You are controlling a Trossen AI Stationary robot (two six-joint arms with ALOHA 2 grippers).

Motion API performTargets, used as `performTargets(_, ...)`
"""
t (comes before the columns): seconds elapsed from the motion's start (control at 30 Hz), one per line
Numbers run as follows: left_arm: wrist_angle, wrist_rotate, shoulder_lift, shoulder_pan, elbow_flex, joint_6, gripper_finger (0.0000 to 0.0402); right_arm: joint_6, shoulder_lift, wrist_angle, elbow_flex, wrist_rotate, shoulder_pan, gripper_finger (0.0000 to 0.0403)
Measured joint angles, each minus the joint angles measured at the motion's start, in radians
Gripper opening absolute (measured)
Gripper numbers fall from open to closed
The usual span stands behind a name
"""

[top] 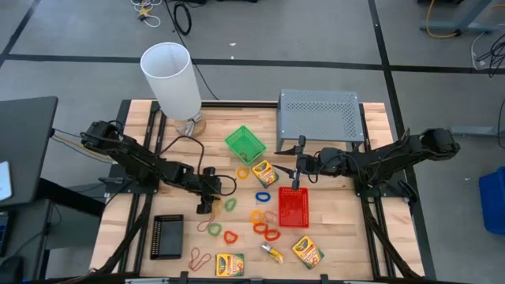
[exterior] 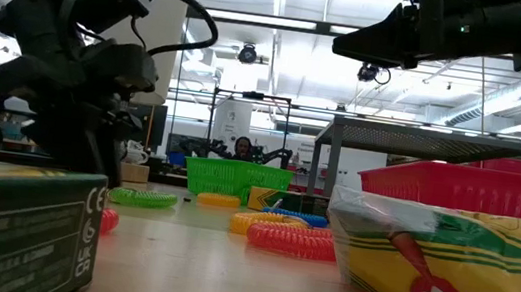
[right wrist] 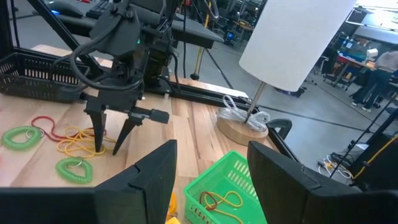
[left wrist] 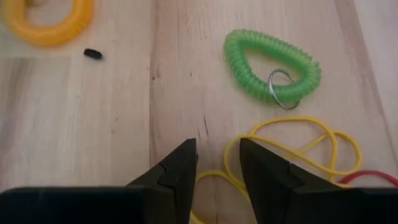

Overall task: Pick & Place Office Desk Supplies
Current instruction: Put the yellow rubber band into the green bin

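Pale wooden planks make up the worktop, where two dark arms work among scattered office supplies beneath a bright workshop ceiling. At far left, a black tray sits near the front edge. The left end effector points down at a slant on a tangle of yellow rubber bands; its tips stand slightly apart on either side of one strand, and whether it actually grips the band cannot be told, since the contact is cut off at the edge of the wrist view. A green coil loop with a metal ring lies just beyond the fingers, an orange coil loop farther off and partly out of frame. In the low view a crayon box close to the lens blocks much of the left side, and another crayon box fills the right foreground, hiding the surface behind. Behind the left arm rises a tall white cylinder. At centre a green tray holds something too small to make out from above; the right wrist view shows rubber bands inside. Orange and red loops cluster left of a red tray. The right end effector hangs open above that tray's far end, holding nothing, in front of a grey perforated riser. Grey floor with cables surrounds the worktop.
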Motion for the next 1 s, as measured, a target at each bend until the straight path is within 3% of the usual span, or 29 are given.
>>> performTargets(0.2,-0.021,-0.009,0.005,-0.001,0.025,0.05,0.0118,0.0,0.0,0.001,0.0,0.0,0.0,0.0205)
performTargets(0.37,-0.024,-0.006,0.007,0.0,0.032,0.079,0.0027,0.002,0.0,0.001,0.0,0.0,0.0,0.0205)
performTargets(0.43,-0.023,-0.02,0.007,-0.001,0.032,0.073,0.001,0.008,0.0,0.001,0.0,0.0,0.0,0.0205)
performTargets(0.7,-0.023,-0.157,-0.027,0.0,0.044,0.042,0.0003,0.019,0.0,0.002,0.0,0.0,0.0,0.0205)
performTargets(1.0,-0.021,-0.284,-0.112,0.0,0.114,0.168,0.0002,0.026,0.0,0.004,0.0,0.0,0.0,0.0205)
